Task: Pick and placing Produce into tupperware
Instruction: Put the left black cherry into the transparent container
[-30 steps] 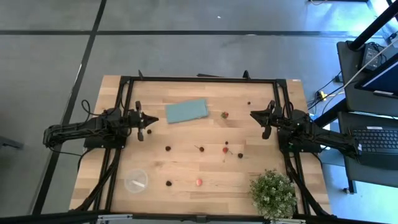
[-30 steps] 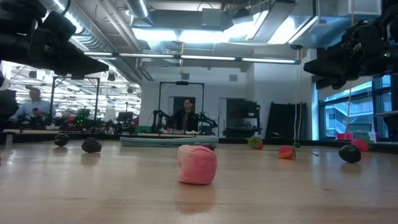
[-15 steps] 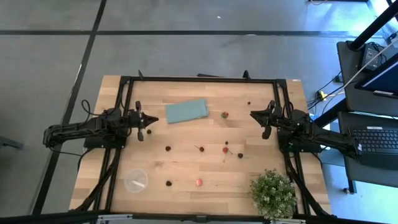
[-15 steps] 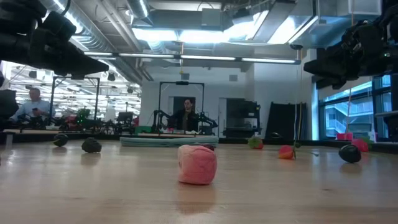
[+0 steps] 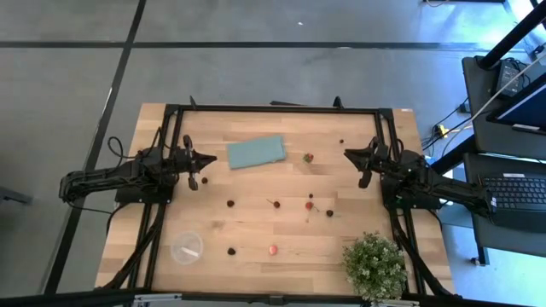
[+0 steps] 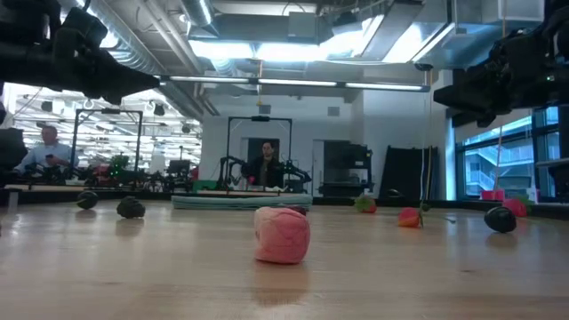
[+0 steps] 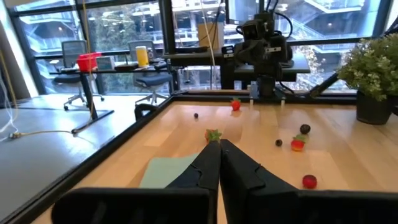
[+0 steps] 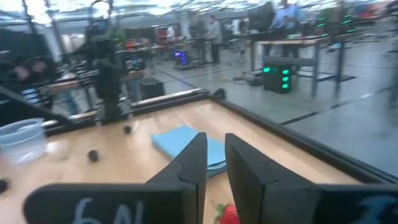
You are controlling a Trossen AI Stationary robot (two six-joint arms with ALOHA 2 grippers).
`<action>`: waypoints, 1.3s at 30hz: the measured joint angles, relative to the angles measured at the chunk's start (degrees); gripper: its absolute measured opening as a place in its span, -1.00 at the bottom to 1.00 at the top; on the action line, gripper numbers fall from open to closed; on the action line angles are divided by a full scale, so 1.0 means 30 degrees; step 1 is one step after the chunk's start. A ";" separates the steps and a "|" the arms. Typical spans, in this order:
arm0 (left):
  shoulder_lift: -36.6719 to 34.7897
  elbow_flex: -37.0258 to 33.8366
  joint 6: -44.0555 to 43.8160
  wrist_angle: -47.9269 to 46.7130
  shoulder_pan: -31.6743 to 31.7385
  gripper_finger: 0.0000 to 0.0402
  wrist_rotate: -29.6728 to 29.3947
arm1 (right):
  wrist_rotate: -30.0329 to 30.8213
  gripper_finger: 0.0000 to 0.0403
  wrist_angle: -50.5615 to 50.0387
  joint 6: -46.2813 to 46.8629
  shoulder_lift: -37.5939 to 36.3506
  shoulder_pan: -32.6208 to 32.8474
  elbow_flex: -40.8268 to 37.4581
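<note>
The produce lies scattered on the wooden table: red pieces (image 5: 308, 157), (image 5: 310, 205), (image 5: 273, 250) and dark ones (image 5: 230, 203), (image 5: 329, 212), (image 5: 231, 251). The nearest red piece (image 6: 282, 235) fills the middle of the low view. The tupperware (image 5: 187, 247), a clear round cup, stands upright at the near left and also shows in the right wrist view (image 8: 22, 140). My left gripper (image 5: 206, 159) hovers level over the left side, shut and empty (image 7: 219, 152). My right gripper (image 5: 348, 155) hovers level over the right side, its fingers (image 8: 214, 152) a narrow gap apart with nothing between them.
A flat teal rectangle (image 5: 256, 152) lies at the far middle between the two grippers. A bushy potted plant (image 5: 375, 264) stands at the near right corner. A black frame (image 5: 273, 108) rims the table. People sit and stand in the room beyond.
My left gripper has tipped its fingertips up a little while staying in place. The produce and the tupperware have not moved.
</note>
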 joint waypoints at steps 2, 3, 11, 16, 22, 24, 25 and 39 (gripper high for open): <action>0.0000 0.0000 -0.0012 0.0138 0.0002 -0.89 -0.0334 | 0.0696 -0.70 0.0083 -0.0025 -0.0004 0.0000 -0.0005; 0.0000 0.0000 -0.0014 0.0225 0.0002 -0.83 -0.0408 | 0.0946 -0.70 0.0146 -0.0038 -0.0005 0.0000 0.0000; 0.0000 0.0000 -0.0482 0.1100 -0.0002 -0.25 -0.1997 | 0.1453 -0.70 0.0199 -0.0030 0.0000 0.0000 -0.0005; 0.0000 0.0000 -0.0480 0.1085 -0.0019 0.01 -0.1792 | 0.1453 -0.70 0.0199 -0.0030 0.0000 0.0000 -0.0005; 0.0000 0.0000 -0.1607 0.1097 -0.0018 0.05 -0.1763 | 0.1453 -0.70 0.0199 -0.0040 0.0000 -0.0001 -0.0004; 0.0007 0.0000 -0.1997 0.1393 -0.0012 0.04 -0.1797 | 0.1453 -0.70 0.0199 -0.0103 0.0000 0.0000 0.0001; 0.0007 0.0000 -0.2003 0.1767 -0.0012 0.03 -0.1841 | 0.1456 -0.70 0.0199 -0.0126 -0.0004 0.0000 -0.0005; 0.3920 0.6223 -0.4372 -0.9124 -0.0012 0.03 -0.1932 | 0.3259 -0.70 0.0442 -0.0539 0.0000 0.0000 -0.0002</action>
